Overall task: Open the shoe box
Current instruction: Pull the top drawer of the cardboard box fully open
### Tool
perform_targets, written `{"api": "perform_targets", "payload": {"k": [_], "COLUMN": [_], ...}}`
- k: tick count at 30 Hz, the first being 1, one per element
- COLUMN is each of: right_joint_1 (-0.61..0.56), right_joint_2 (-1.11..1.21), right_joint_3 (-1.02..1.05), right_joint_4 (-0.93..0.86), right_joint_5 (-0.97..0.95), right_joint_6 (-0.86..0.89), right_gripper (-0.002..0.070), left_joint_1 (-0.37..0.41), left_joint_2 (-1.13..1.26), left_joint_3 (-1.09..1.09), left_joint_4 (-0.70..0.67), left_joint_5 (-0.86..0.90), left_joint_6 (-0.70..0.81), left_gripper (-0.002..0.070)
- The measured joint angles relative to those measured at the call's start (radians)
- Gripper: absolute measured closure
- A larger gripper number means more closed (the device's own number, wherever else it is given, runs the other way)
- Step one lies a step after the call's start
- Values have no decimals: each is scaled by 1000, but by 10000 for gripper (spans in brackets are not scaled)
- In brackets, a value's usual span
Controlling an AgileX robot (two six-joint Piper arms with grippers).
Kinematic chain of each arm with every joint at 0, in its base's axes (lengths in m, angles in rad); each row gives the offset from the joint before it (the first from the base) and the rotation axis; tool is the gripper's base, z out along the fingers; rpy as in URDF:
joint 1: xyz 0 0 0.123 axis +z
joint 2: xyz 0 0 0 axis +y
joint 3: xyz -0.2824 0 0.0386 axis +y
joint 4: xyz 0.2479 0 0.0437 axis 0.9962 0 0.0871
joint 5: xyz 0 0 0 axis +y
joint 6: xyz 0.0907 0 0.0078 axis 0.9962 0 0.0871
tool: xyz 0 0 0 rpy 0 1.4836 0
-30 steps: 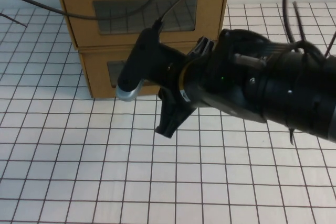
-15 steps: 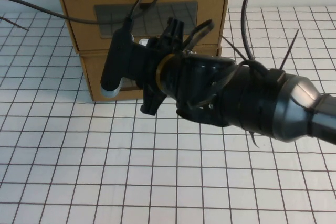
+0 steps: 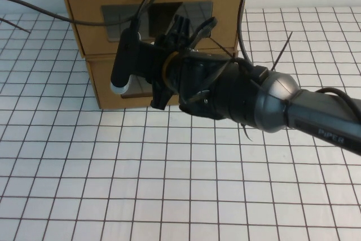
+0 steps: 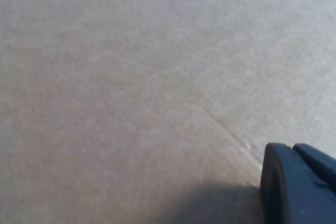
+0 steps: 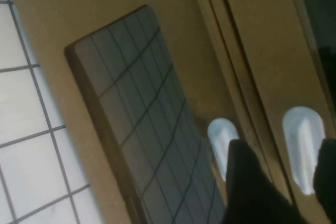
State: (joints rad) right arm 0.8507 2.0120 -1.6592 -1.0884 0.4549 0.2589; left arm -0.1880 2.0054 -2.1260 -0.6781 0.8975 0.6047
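Observation:
Two brown cardboard shoe boxes are stacked at the back left, the upper box (image 3: 225, 9) on the lower box (image 3: 100, 86), each with a grey window in its front. My right gripper (image 3: 169, 63) is up against the box fronts where the two meet. In the right wrist view the right gripper (image 5: 286, 182) is open, with one white finger cutout (image 5: 303, 142) between its fingers and another cutout (image 5: 219, 135) beside a window (image 5: 131, 114). The left wrist view shows only plain cardboard (image 4: 131, 77) very close and one dark finger (image 4: 294, 187) of the left gripper.
The white gridded tabletop (image 3: 169, 184) stretches in front of the boxes. Black cables (image 3: 56, 14) hang across the upper box front. My right arm (image 3: 293, 111) crosses from the right edge over the table's middle.
My right arm has swung left and in toward the box fronts. Its gripper, already open a second ago, now stands open at the seam between the boxes.

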Motion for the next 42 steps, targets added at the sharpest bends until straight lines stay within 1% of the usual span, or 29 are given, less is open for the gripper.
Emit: {"api": "perform_targets", "payload": {"k": [11, 17, 20, 37, 42], "right_joint_1": [-28, -32, -32, -32, -32], "right_joint_2": [26, 28, 39, 55, 57], "right_joint_3": [-17, -20, -32, -35, -35], "right_joint_4": [-36, -87, -108, -127, -138], "right_joint_5": [-18, -22, -27, -39, -39], "right_joint_6": [0, 0, 0, 0, 0], "right_gripper": [428, 492, 509, 517, 546], "left_joint_1": [0, 0, 0, 0, 0], "left_joint_2": [0, 0, 0, 0, 0], "left_joint_3": [0, 0, 0, 0, 0], "left_joint_4": [0, 0, 0, 0, 0], "left_joint_5": [2, 3, 3, 16, 18], "left_joint_6": [0, 0, 0, 0, 0], "left_gripper": [677, 677, 677, 677, 677]}}
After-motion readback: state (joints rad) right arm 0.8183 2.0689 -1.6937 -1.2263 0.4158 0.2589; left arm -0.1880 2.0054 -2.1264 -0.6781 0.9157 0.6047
